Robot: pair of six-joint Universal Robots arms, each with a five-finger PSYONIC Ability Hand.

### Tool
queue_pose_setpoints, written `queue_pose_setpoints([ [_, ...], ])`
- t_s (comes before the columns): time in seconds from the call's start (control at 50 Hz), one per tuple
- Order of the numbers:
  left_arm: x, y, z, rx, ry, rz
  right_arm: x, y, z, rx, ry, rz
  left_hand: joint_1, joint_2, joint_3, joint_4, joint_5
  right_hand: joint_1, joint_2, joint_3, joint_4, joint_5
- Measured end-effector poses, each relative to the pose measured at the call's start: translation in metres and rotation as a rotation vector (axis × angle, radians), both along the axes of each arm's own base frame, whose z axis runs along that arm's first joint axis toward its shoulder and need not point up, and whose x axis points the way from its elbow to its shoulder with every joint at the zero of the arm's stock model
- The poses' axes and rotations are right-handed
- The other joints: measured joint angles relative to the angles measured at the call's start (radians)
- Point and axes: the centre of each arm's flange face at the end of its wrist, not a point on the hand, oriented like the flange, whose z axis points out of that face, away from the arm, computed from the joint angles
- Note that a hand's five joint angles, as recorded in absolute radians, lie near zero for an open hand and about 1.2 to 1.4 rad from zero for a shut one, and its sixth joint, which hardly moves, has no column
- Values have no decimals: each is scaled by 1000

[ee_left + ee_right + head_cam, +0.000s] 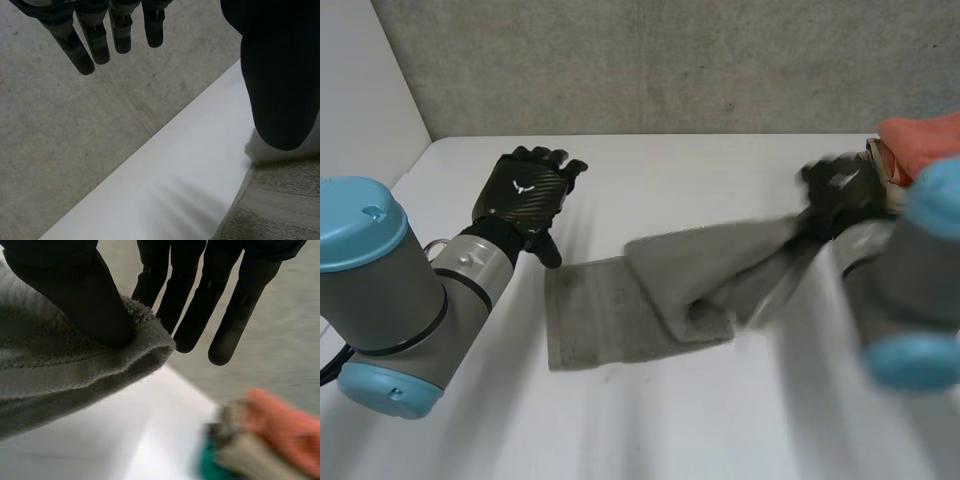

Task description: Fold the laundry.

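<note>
Pinching the apparently soft, limp towel point(620, 310) at its three-o'clock edge, the right hand point(838, 192) gripped; the left hand point(525, 190) hovered open.

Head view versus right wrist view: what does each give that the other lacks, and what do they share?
Head view: the left hand open over the table, and the grey towel's flat end. Right wrist view: the right hand pinching the towel's edge between thumb and fingers; a teal cloth and a beige cloth beside the orange cloth. Both: right hand, grey towel, orange cloth, table.
</note>
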Motion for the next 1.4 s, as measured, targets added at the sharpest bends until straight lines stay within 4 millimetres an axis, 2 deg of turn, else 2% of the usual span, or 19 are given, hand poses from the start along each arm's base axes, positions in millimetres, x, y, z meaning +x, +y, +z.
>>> queue_pose_setpoints([
  [0.02, 0, 1, 0, 3, -2, -3, -13, -19, 5, -28, 29, -23, 0, 0, 0, 0, 0, 0, 0, 0, 0, 5],
  [0.06, -1, 2, 0, 8, -5, -6, -28, -41, 8, -56, 65, -45, 0, 0, 0, 0, 0, 0, 0, 0, 0, 10],
  [0.14, -7, 13, -3, 62, -35, -40, -55, -86, -5, -61, 138, -45, 0, 0, 0, 0, 0, 0, 0, 0, 0, 12],
  [0.18, -12, 21, -7, 107, -62, -61, -61, -98, -18, -39, 155, -24, 15, 8, 8, 14, 5, 0, 0, 0, 0, 12],
  [0.3, -23, 34, -32, 265, -160, -97, -62, -112, -48, 2, 158, 30, 103, 80, 78, 110, 41, 0, 0, 6, 0, 12],
  [0.44, -23, 33, -60, 386, -256, -77, -62, -113, -59, -15, 145, 53, 162, 138, 139, 170, 141, 0, 0, 8, 0, 12],
  [0.7, -21, 20, -82, 368, -355, -26, -61, -103, -57, -5, 137, 83, 387, 364, 366, 390, 360, 0, 0, 8, 0, 15],
  [0.84, -21, 16, -89, 357, -384, -3, -62, -100, -56, 0, 134, 86, 957, 950, 938, 974, 929, 0, 0, 8, 0, 15],
  [0.92, -20, 9, -90, 334, -401, 19, -62, -98, -53, -2, 134, 91, 957, 981, 965, 1009, 943, 0, 0, 8, 0, 15],
  [1.06, -18, -6, -85, 285, -416, 59, -63, -94, -44, 1, 133, 107, 957, 981, 965, 1010, 943, 0, 0, 8, 0, 15],
  [1.14, -13, -27, -71, 209, -408, 99, -64, -91, -40, 17, 135, 131, 957, 981, 965, 1010, 943, 0, 0, 8, 0, 15],
  [1.24, 8, -66, -50, 89, -425, 183, -70, -86, -38, 50, 146, 181, 957, 981, 977, 1015, 943, 0, 0, 8, 0, 15],
  [1.28, 15, -74, -45, 66, -438, 200, -72, -85, -40, 62, 158, 196, 957, 981, 977, 1015, 943, 0, 0, 8, 0, 15],
  [1.34, 25, -81, -41, 52, -459, 201, -79, -80, -46, 90, 198, 223, 957, 981, 977, 1015, 943, 0, 0, 8, 1, 15],
  [1.4, 30, -78, -42, 66, -468, 163, -88, -74, -55, 125, 255, 249, 957, 985, 977, 1015, 943, 0, 0, 8, 1, 15],
])
